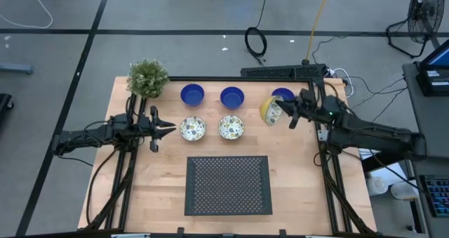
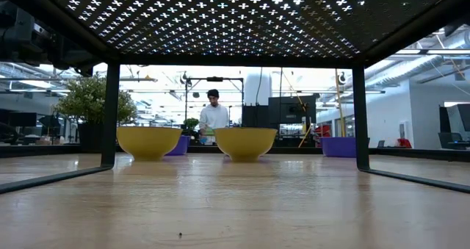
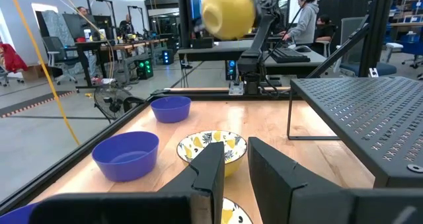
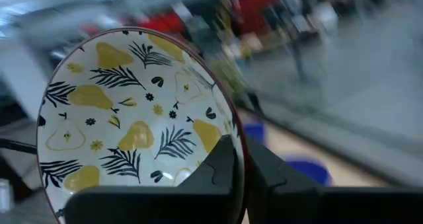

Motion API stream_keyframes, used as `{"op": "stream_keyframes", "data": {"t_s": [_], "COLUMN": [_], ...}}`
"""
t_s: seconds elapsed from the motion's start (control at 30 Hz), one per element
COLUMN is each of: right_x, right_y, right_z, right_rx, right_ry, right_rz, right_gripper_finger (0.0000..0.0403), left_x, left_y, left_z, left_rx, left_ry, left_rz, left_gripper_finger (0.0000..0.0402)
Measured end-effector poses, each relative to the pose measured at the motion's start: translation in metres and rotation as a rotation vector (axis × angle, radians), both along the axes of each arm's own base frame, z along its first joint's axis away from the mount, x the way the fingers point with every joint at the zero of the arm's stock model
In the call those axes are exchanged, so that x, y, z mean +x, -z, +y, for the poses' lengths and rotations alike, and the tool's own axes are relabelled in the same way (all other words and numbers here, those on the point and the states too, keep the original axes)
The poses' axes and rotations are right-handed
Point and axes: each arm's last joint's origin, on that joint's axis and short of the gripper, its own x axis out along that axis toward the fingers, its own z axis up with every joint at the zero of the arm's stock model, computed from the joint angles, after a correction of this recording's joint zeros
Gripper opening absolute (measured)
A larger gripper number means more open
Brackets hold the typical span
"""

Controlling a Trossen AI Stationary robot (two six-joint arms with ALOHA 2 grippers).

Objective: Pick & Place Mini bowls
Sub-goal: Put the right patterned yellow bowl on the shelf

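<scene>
My right gripper (image 1: 286,111) is shut on a pear-and-leaf patterned mini bowl (image 1: 270,110) with a yellow outside, held in the air above the table's far right part, next to a blue bowl (image 1: 283,95). Two more blue bowls (image 1: 192,94) (image 1: 231,96) stand in the far row. Two patterned bowls (image 1: 192,128) (image 1: 231,127) stand upright in front of them. My left gripper (image 1: 168,129) hovers just left of the left patterned bowl, its fingers open by a narrow gap. In the left wrist view the held bowl (image 3: 228,11) shows high up. My right gripper holds the patterned bowl by its rim (image 4: 234,128), one finger (image 4: 215,174) inside the bowl and the other (image 4: 274,181) on the outside. The fingers come level from the table's right. The bowl is lifted clear and tipped on its side, with its yellow underside toward the left arm.
A leafy potted plant (image 1: 148,78) stands at the far left corner. A dark perforated rack (image 1: 228,185) on legs takes up the near middle. Bare wood lies left and right of it. People (image 2: 214,117) are in the room beyond the table.
</scene>
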Motion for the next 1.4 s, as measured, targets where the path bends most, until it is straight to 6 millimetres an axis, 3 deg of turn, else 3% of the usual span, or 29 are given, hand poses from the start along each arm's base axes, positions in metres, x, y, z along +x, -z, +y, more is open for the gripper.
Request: {"op": "stream_keyframes", "data": {"t_s": [0.33, 0.43, 0.67, 0.83, 1.0, 1.4], "right_x": [0.031, 0.04, 0.048, 0.05, 0.062, 0.102], "right_y": [0.005, 0.005, 0.002, -0.003, -0.009, -0.005], "right_z": [0.018, 0.023, 0.032, 0.039, 0.058, 0.061], "right_rx": [-0.28, -0.322, -0.246, -0.214, -0.278, -0.291], "right_ry": [-0.186, -0.39, -0.823, -1.058, -1.33, -1.383], "right_rz": [-0.037, -0.108, -0.256, -0.296, -0.273, -0.182], "right_gripper_finger": [0.0001, 0.0001, 0.0, 0.0, 0.0, 0.0], "left_x": [0.0, 0.0, 0.0, -0.001, -0.001, -0.001], "left_y": [0.0, 0.0, -0.003, -0.012, -0.014, -0.014], "left_z": [0.0, 0.0, 0.0, 0.0, 0.0, 0.0], "left_rx": [0.0, 0.0, 0.006, 0.03, 0.028, 0.044], "left_ry": [0.0, 0.0, 0.0, -0.001, 0.0, -0.002], "left_rz": [0.0, 0.0, -0.03, -0.124, -0.146, -0.145], "left_gripper_finger": [0.0074, 0.0074, 0.0074, 0.0074, 0.0074, 0.0074]}}
